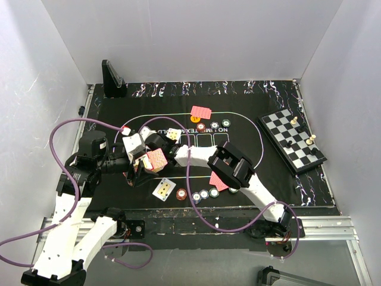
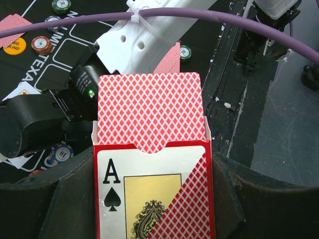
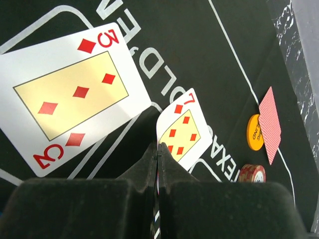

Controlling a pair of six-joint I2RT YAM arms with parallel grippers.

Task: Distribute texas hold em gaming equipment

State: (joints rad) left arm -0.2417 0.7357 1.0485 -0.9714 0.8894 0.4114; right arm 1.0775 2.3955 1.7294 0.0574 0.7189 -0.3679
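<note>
From above, we see both arms meeting over the left half of the black mat (image 1: 271, 173). The left pincer (image 1: 147, 163) is clamped on a card box (image 1: 156, 159), and the right pincer (image 1: 156, 142) sits just behind it, pointing down among face-up cards. Near the front edge, a face-up card (image 1: 164, 189) lies beside a row of chips (image 1: 204, 193), and the chessboard (image 1: 292, 140) sits well apart on the right. Over to the left wrist view: the box fills the frame with an ace of spades printed on its front. The red-backed deck (image 2: 149, 109) stands up out of the open top, and black fingers (image 2: 65, 199) press in on both sides. Now the right wrist view: the jaws are pressed flat together, tips low and just beside the seven of diamonds (image 3: 183, 130), with the three of diamonds (image 3: 75, 92) off to the left. Whether a card edge is pinched between them, we cannot tell. Beyond, an orange chip (image 3: 253, 132) touches a red-backed card (image 3: 270, 124), and a red chip (image 3: 251, 173) lies near them.
</note>
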